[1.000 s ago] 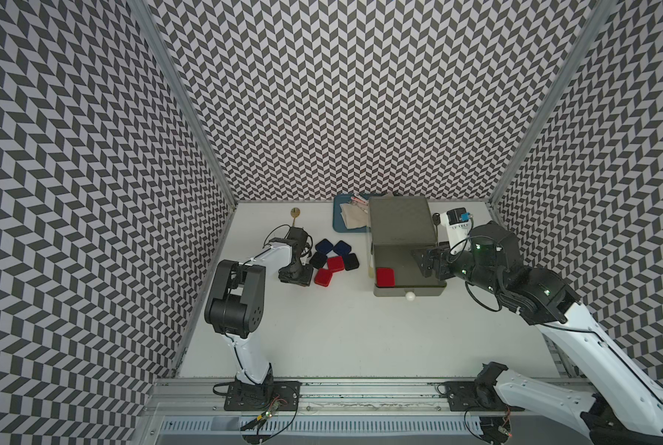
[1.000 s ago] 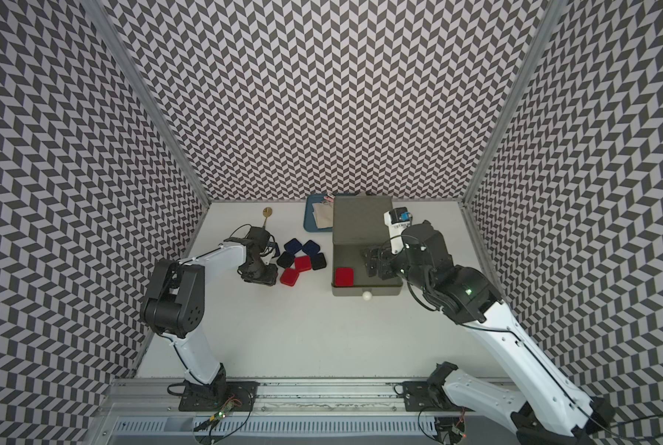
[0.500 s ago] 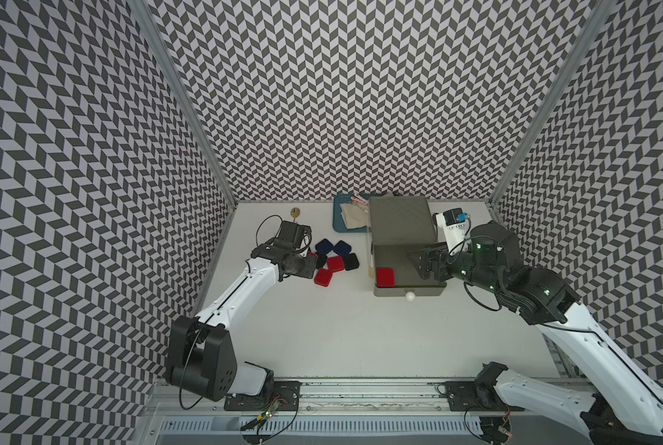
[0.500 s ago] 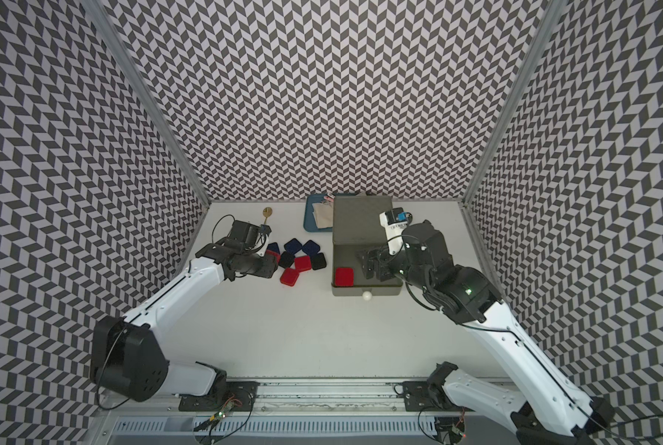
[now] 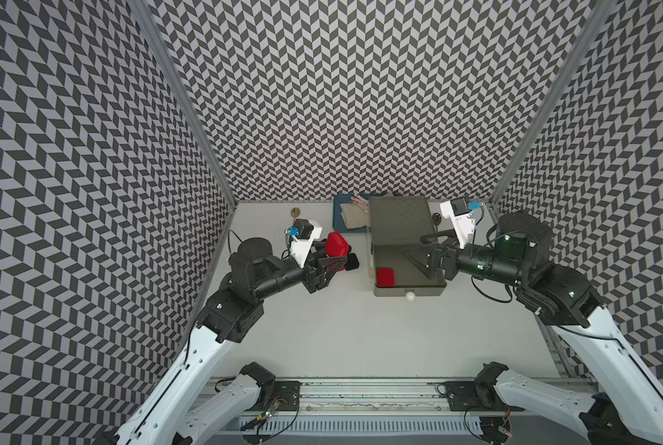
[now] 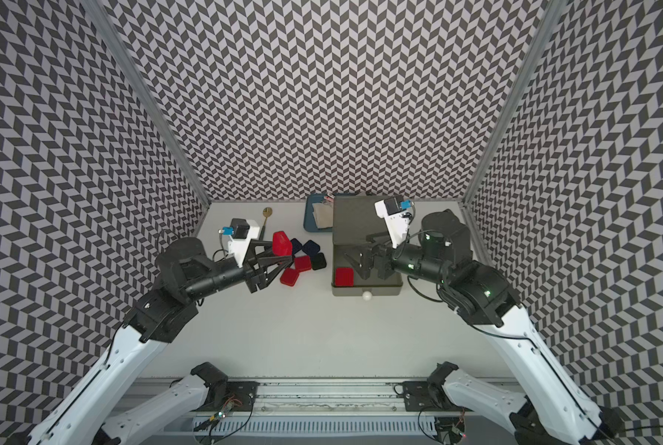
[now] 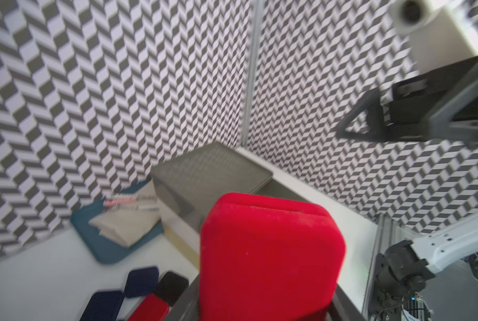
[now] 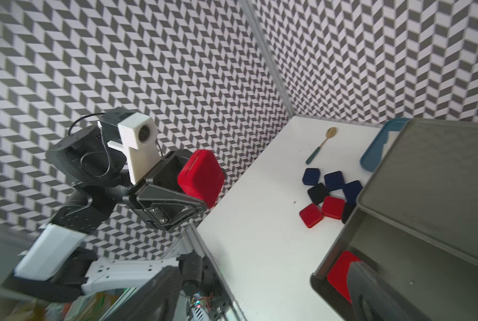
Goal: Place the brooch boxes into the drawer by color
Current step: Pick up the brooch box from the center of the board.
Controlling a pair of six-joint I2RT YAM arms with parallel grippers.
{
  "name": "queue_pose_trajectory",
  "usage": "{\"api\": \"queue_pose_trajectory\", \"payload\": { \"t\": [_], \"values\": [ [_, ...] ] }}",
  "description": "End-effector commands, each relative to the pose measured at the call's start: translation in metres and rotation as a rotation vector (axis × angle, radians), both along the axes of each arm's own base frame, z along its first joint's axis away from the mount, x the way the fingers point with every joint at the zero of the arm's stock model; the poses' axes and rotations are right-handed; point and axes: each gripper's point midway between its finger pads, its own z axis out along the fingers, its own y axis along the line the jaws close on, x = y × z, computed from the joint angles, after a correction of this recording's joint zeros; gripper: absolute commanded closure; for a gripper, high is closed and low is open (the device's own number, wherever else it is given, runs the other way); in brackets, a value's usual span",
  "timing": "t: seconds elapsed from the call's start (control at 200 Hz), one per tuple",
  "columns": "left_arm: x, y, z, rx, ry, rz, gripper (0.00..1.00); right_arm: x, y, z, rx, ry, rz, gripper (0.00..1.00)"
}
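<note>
Nine boxes by my count: one red box [image 6: 282, 242] clamped in the left gripper [image 6: 281, 252] and lifted clear of the tabletop [image 6: 322, 327]; a second red box [image 5: 385, 277] lying flat in a front corner of the open grey drawer [image 5: 411, 291]; and seven loose boxes [image 6: 302, 263] (two red, three navy, two black, one of the black ones partly hidden) bunched near the middle of the table, just beside the chest [image 5: 397, 219]. Step in hand, as I read it: carry the held box across and lay it next to the one already in the drawer. The right gripper [image 5: 416, 248] hangs over that drawer, jaws wide, holding nothing. It covers part of the drop zone, so it must either back off or take the box; cannot tell which. To do it well: cross above the drawer's side wall, level the box first since it sits tilted on edge, lower it close to the drawer floor, then release. Held box: a flat rounded square, bright red, with a matte velvety surface and a seam along one narrow side. It is pinched at one end, most of it sticking out past the gripper.
</note>
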Motion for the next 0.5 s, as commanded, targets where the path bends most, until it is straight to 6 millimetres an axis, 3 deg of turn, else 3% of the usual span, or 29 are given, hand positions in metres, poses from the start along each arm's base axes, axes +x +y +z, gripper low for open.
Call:
{"api": "queue_pose_trajectory", "payload": {
  "t": [0.0, 0.09, 0.15, 0.215, 0.376, 0.491],
  "values": [
    [-0.029, -0.007, 0.030, -0.117, -0.116, -0.132, 0.48, -0.036, 0.028, 0.025, 0.175, 0.028, 0.290, 0.01],
    [-0.038, -0.009, 0.031, -0.119, -0.123, -0.173, 0.49, -0.053, 0.037, 0.040, 0.340, 0.066, 0.442, 0.01],
    [-0.042, -0.008, 0.033, -0.127, -0.138, -0.183, 0.49, -0.052, 0.041, 0.046, 0.392, -0.058, 0.470, 0.01],
    [-0.047, -0.004, 0.039, -0.157, -0.169, -0.180, 0.49, -0.053, 0.049, 0.044, 0.391, -0.048, 0.496, 0.01],
    [-0.053, 0.004, 0.045, -0.172, -0.216, -0.153, 0.49, -0.092, 0.086, 0.052, 0.377, 0.025, 0.667, 0.01],
    [-0.052, 0.004, 0.048, -0.151, -0.219, -0.148, 0.49, -0.105, 0.105, 0.051, 0.379, 0.035, 0.734, 0.01]
  ]
}}
